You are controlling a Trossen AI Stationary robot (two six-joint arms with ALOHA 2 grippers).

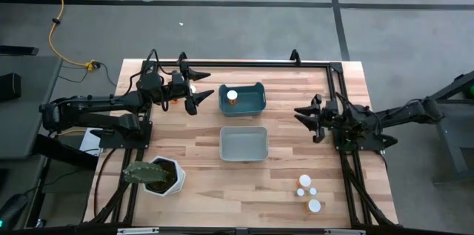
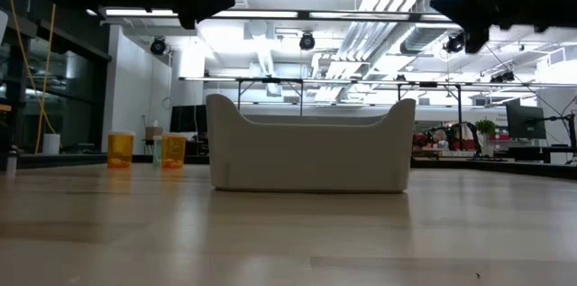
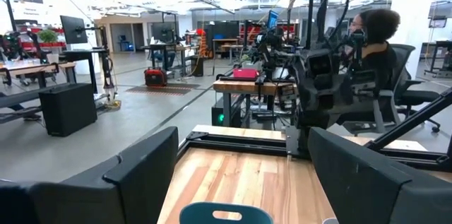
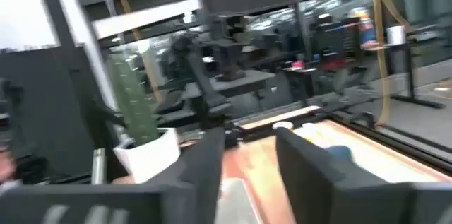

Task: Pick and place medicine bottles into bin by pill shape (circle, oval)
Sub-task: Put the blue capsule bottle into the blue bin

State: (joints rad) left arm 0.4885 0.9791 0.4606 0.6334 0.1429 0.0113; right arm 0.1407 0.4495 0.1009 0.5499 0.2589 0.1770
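Note:
Several medicine bottles with white caps stand upright in a cluster on the table near its front right corner; the low view shows orange ones. Another bottle stands inside the blue bin. A white bin sits at the table's middle. My left gripper hangs open in the air just left of the blue bin, whose rim shows between its fingers. My right gripper is raised at the right side, open, with nothing between its fingers.
A white hexagonal pot with a green plant stands at the front left. A black frame runs along the far and right edges of the table. Bare wood lies between the white bin and the bottle cluster. A seated person shows beyond the table.

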